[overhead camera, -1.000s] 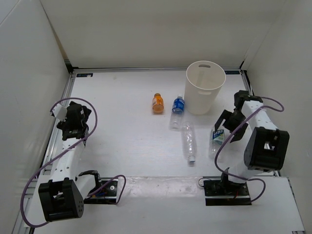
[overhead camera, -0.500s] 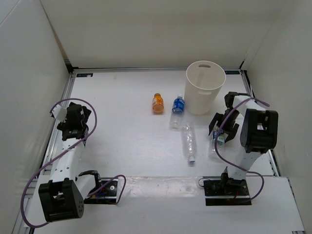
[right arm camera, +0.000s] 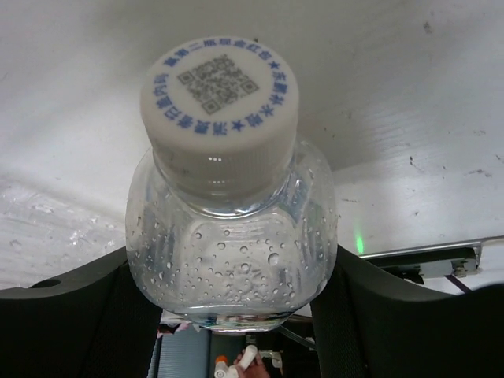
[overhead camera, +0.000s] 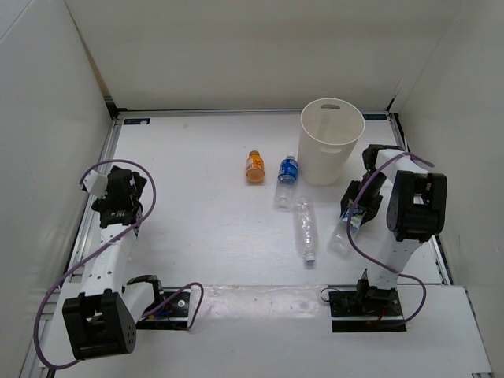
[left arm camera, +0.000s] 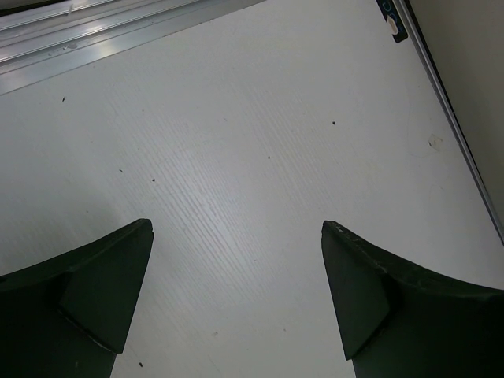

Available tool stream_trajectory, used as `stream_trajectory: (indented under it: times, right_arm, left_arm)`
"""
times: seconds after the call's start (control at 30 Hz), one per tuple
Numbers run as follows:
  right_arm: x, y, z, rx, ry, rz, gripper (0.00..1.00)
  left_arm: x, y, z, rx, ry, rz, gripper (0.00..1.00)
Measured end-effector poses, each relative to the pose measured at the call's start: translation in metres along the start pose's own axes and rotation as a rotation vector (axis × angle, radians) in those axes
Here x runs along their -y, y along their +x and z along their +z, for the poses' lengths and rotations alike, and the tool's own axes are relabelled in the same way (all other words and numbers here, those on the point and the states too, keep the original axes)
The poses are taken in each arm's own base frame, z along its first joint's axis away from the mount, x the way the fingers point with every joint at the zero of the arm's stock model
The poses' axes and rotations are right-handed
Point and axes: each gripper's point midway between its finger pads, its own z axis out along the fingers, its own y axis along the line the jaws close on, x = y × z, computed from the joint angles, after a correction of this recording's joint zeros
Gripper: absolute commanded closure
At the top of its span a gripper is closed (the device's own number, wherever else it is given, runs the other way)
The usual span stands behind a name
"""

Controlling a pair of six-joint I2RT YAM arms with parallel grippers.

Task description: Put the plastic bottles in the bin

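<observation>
Right now the right arm [overhead camera: 413,206] is clamping its jaws on a blue-labelled bottle [right arm camera: 232,236], near the bin [overhead camera: 331,146] on its robot-facing side. The left arm [overhead camera: 116,206] is holding its jaws apart over bare desk [left arm camera: 260,157]. An orange bottle [overhead camera: 253,167], a second blue-labelled bottle [overhead camera: 287,173] and a label-less bottle [overhead camera: 305,228] are sitting left of the bin.

Setting: a robotics laboratory test cell. A flat white table [overhead camera: 205,236] is enclosed by plain white panel walls [overhead camera: 236,55]; a silver aluminium frame rail [left arm camera: 94,39] runs beyond the fingers [left arm camera: 87,307] of the left gripper [left arm camera: 235,226].
</observation>
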Motion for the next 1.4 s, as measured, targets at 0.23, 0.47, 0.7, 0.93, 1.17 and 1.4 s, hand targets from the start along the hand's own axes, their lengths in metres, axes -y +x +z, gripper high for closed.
stream_trajectory:
  times: [0.23, 0.47, 0.7, 0.93, 1.17, 1.4]
  right_arm:
    - [0.006, 0.007, -0.045, 0.128, -0.086, 0.027, 0.59]
    - [0.013, 0.019, -0.14, 0.418, -0.338, 0.145, 0.64]
    - [-0.008, -0.001, -0.235, 0.667, -0.581, 0.187, 0.65]
    - [-0.043, -0.035, -0.353, 0.942, -0.818, 0.126, 0.67]
    - [-0.114, -0.081, -0.398, 0.988, -0.921, -0.003, 0.64]
    - [-0.155, -0.121, -0.344, 0.911, -0.779, -0.003, 0.56]
  left_arm:
    - [-0.001, -0.002, -0.002, 0.004, -0.003, -0.023, 0.01]
    - [-0.002, -0.001, -0.001, 0.002, -0.006, -0.019, 0.01]
    - [-0.002, -0.003, 0.005, 0.012, 0.006, 0.082, 0.01]
    - [0.001, 0.011, 0.007, -0.06, 0.037, 0.161, 0.01]
    - [0.019, 0.018, 0.007, -0.168, 0.075, 0.176, 0.01]
    - [0.04, 0.029, 0.01, -0.326, 0.117, 0.147, 0.01]
